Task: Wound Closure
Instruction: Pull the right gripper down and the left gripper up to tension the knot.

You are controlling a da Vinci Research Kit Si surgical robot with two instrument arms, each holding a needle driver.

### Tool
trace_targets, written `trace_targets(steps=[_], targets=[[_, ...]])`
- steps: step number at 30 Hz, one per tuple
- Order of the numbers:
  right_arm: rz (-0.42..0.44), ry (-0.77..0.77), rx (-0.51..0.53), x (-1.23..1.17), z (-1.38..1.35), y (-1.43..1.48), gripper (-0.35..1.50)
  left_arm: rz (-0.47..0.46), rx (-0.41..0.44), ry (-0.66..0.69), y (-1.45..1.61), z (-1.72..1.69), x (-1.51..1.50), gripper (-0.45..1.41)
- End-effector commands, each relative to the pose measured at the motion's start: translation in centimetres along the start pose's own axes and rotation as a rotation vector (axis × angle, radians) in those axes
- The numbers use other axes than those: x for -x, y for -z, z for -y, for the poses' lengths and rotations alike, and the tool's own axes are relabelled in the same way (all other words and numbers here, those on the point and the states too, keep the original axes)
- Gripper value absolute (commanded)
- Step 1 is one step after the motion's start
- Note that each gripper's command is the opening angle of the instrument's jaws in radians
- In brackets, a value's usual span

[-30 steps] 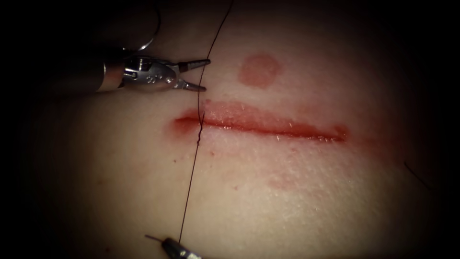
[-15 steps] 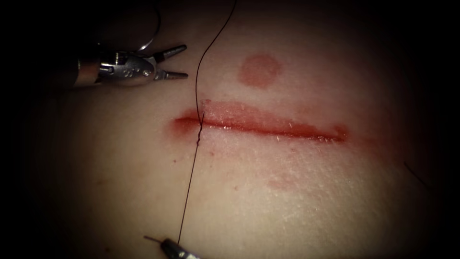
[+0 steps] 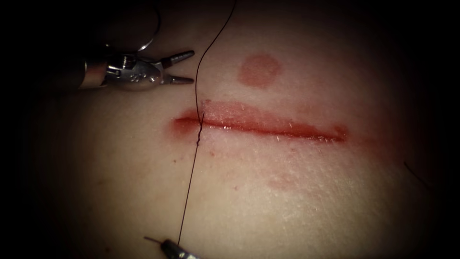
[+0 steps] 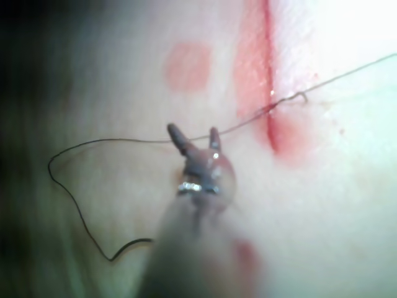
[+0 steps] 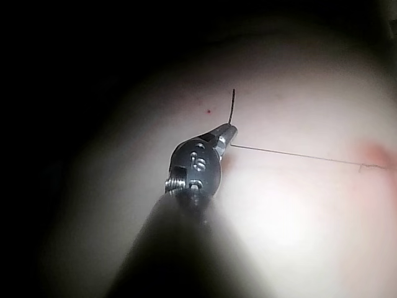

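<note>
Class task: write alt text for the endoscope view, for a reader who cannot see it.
A dark thread crosses the left end of a red cut in pale tissue. The right hand, at the bottom edge, is shut on the thread. The left hand, open and empty, sits at upper left beside the thread.

Stamped marks sit on the right tool's (image 5: 228, 133) wrist housing, looks like "16" but not certain. Left tool (image 3: 186, 67) has small stamped characters on its clevis, unreadable. No other text.

Left hand (image 3: 188, 66): silver, ridged tips, stamped digits. Right hand (image 5: 228, 133): steel, stamped digits.
</note>
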Motion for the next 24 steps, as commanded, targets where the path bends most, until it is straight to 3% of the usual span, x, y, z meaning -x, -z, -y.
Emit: trace_targets(steps=[1, 6, 17, 24], targets=[[0.003, -0.002, -0.002, 0.07, 0.08, -0.02, -0.35, -0.007, -0.001, -0.016, -0.1, -0.04, -0.03, 0.48], [0.003, -0.009, -0.002, 0.06, 0.07, -0.02, -0.35, -0.011, -0.006, -0.055, -0.17, -0.07, -0.17, 0.48], [0.002, -0.01, 0.0, 0.05, 0.07, -0.06, -0.35, -0.001, -0.009, -0.097, -0.13, -0.04, -0.07, 0.48], [0.001, -0.01, -0.003, 0.06, 0.07, -0.07, -0.35, -0.002, 0.061, -0.161, -0.04, -0.09, 0.0, 0.47]])
